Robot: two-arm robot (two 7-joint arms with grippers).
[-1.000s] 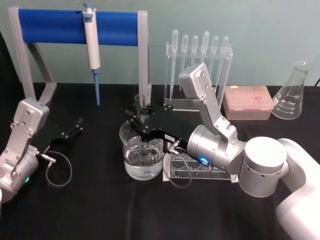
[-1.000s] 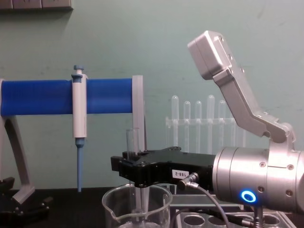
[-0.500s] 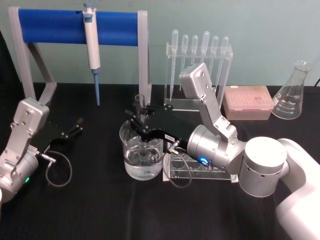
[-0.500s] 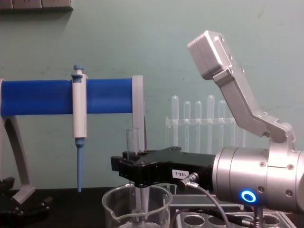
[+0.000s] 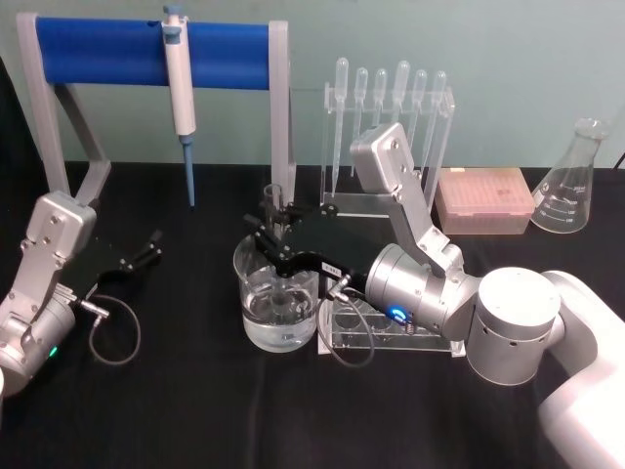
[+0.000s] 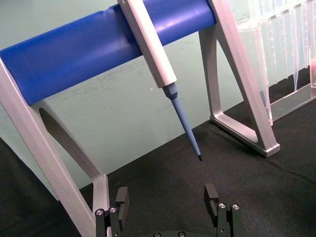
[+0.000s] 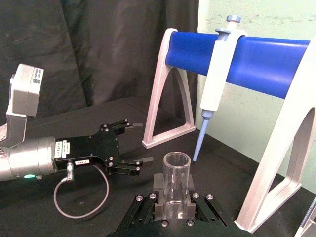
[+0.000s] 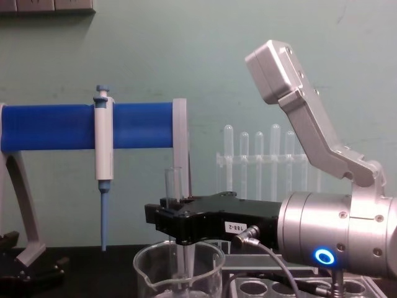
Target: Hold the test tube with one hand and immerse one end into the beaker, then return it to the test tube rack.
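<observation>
The test tube [image 5: 274, 198] stands upright, with my right gripper [image 5: 276, 233] shut on its middle. It hangs over the beaker [image 5: 256, 327], which holds clear liquid, and its lower end reaches down inside the glass. In the chest view the test tube [image 8: 172, 184] rises above the black right gripper [image 8: 166, 218] and runs down into the beaker [image 8: 147, 273]. The right wrist view shows the test tube's [image 7: 177, 174] open rim between the right gripper's [image 7: 174, 210] jaws. My left gripper [image 5: 148, 248] rests open on the black cloth at the left, away from the beaker.
A blue-barred stand [image 5: 146, 44] with a hanging pipettor [image 5: 180, 93] stands at the back left. Behind the beaker is a rack of plastic pipettes [image 5: 391, 127]. A pink tip box [image 5: 483, 200] and a conical flask [image 5: 571, 181] are at the back right. A clear holed rack [image 5: 391, 337] lies under my right wrist.
</observation>
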